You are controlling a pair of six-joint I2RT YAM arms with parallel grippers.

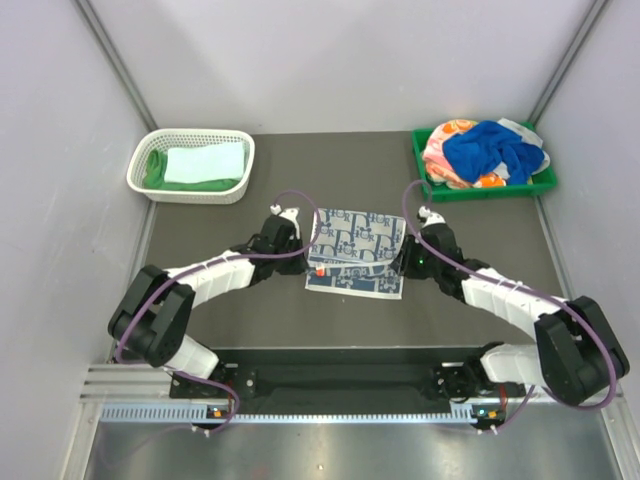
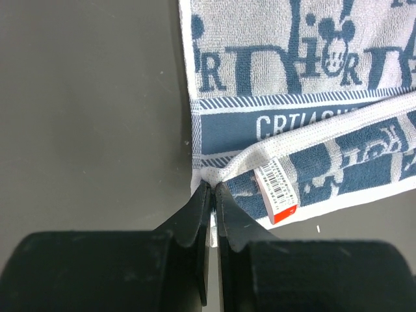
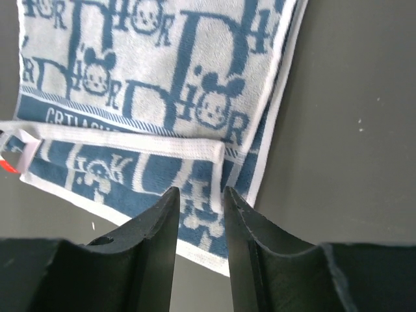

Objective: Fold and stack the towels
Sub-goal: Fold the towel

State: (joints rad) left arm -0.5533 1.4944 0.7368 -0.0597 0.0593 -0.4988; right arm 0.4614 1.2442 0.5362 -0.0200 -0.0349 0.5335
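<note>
A white towel printed with blue letters and cartoon faces [image 1: 357, 255] lies flat mid-table, its far half folded over toward the near side, with a blue band [image 3: 143, 170] showing along the near edge. My left gripper [image 2: 213, 185] sits at the towel's left near corner, its jaws almost together with a pinch of white cloth between them, beside a red-tipped barcode label [image 2: 278, 192]. My right gripper [image 3: 200, 192] hovers open over the towel's right near corner, with nothing between its fingers. In the top view the left gripper [image 1: 303, 255] and right gripper [image 1: 400, 262] flank the towel.
A white mesh basket [image 1: 137, 170] at the back left holds a bright green towel [image 1: 155, 172] and a pale mint one [image 1: 205, 162]. A green tray [image 1: 480, 190] at the back right holds a royal blue towel [image 1: 490, 148] and an orange-pink one [image 1: 445, 155].
</note>
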